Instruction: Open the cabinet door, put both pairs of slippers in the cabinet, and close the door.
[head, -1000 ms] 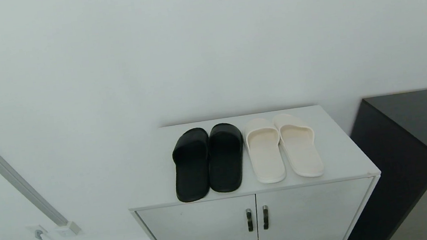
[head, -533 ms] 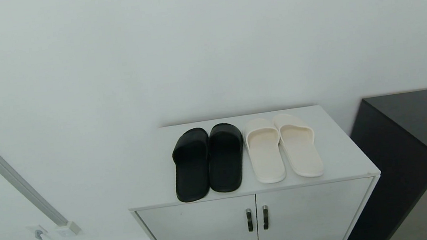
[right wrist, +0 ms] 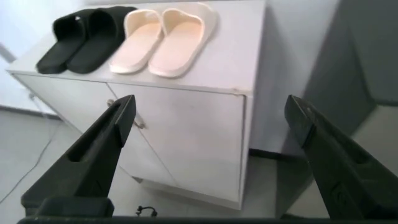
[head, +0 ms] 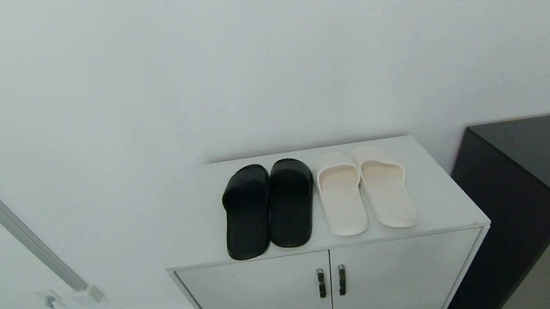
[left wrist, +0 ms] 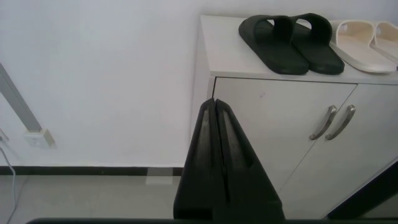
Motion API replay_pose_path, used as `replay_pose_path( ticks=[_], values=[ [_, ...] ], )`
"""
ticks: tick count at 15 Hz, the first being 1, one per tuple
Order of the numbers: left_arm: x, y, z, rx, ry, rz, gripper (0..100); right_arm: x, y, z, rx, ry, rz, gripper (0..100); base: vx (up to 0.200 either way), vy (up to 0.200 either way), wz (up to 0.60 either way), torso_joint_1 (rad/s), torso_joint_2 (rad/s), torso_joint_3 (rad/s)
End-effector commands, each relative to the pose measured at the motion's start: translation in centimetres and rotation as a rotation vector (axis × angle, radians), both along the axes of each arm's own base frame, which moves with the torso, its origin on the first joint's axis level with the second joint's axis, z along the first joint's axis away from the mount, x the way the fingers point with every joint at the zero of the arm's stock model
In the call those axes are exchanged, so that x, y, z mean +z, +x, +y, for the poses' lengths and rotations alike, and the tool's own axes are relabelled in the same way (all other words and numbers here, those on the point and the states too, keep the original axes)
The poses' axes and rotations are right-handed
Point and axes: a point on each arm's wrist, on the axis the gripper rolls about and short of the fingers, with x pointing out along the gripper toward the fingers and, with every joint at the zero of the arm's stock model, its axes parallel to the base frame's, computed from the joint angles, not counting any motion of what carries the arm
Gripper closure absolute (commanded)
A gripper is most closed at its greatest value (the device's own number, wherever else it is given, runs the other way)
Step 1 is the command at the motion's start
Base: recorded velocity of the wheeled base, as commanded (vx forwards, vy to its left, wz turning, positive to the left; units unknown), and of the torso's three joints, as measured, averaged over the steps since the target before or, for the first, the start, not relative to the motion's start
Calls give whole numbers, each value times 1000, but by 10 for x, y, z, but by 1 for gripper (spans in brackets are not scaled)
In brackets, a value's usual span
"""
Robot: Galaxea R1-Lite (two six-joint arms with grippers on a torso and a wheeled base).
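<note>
Left pincer [left wrist: 215,104], its fingers pressed together, and right pincer [right wrist: 209,109], its fingers spread wide apart, both face a white cabinet [head: 443,202] with closed doors, where black slippers [head: 268,208] and cream slippers [head: 349,203] sit side by side on top.
</note>
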Motion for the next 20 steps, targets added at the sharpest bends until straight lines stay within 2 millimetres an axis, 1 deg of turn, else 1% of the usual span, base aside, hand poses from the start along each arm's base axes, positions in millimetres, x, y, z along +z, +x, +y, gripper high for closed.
replay_pose_path(
  ticks=[1, 3, 5, 6, 7, 8, 9, 11, 12, 13, 15, 18, 19, 20],
  values=[
    [0, 0, 0, 1, 0, 0, 100, 0, 46, 22, 93, -30, 96, 0, 0, 0, 0, 0, 0, 0],
    [0, 0, 0, 1, 0, 2, 100, 17, 66, 37, 115, -31, 60, 0, 0, 0, 0, 0, 0, 0],
    [0, 0, 0, 1, 0, 2, 100, 36, 78, 55, 139, 2, 32, 0, 0, 0, 0, 0, 0, 0],
    [0, 0, 0, 1, 0, 2, 100, 42, 82, 62, 146, 17, 27, 0, 0, 0, 0, 0, 0, 0],
    [0, 0, 0, 1, 0, 2, 100, 47, 85, 76, 150, 16, 26, 0, 0, 0, 0, 0, 0, 0],
    [0, 0, 0, 1, 0, 2, 100, 47, 87, 87, 167, 5, 32, 0, 0, 0, 0, 0, 0, 0],
    [0, 0, 0, 1, 0, 2, 100, 47, 87, 95, 179, 0, 37, 0, 0, 0, 0, 0, 0, 0],
    [0, 0, 0, -2, 3, 0, 100, 48, 93, 129, 193, 26, 77, 0, 0, 0, 0, 0, 0, 0],
    [0, 0, 0, -2, 3, 2, 100, 48, 96, 136, 175, 24, 81, 0, 0, 0, 0, 0, 0, 0],
    [0, 0, 0, -2, 3, 0, 100, 44, 107, 153, 116, -1, 90, 0, 0, 0, 0, 0, 0, 0],
    [0, 0, 0, -2, 3, 2, 100, 37, 130, 178, 67, 5, 121, 0, 0, 0, 0, 0, 0, 0],
    [0, 0, 0, -2, 3, 2, 100, 23, 160, 201, -47, -22, 138, 0, 0, 0, 0, 0, 0, 0],
    [0, 0, 0, -2, 3, 2, 100, 19, 164, 204, -63, -32, 143, 0, 0, 0, 0, 0, 0, 0],
    [0, 0, 0, -2, 3, 2, 100, 10, 175, 209, -96, -39, 143, 0, 0, 0, 0, 0, 0, 0]
  ],
)
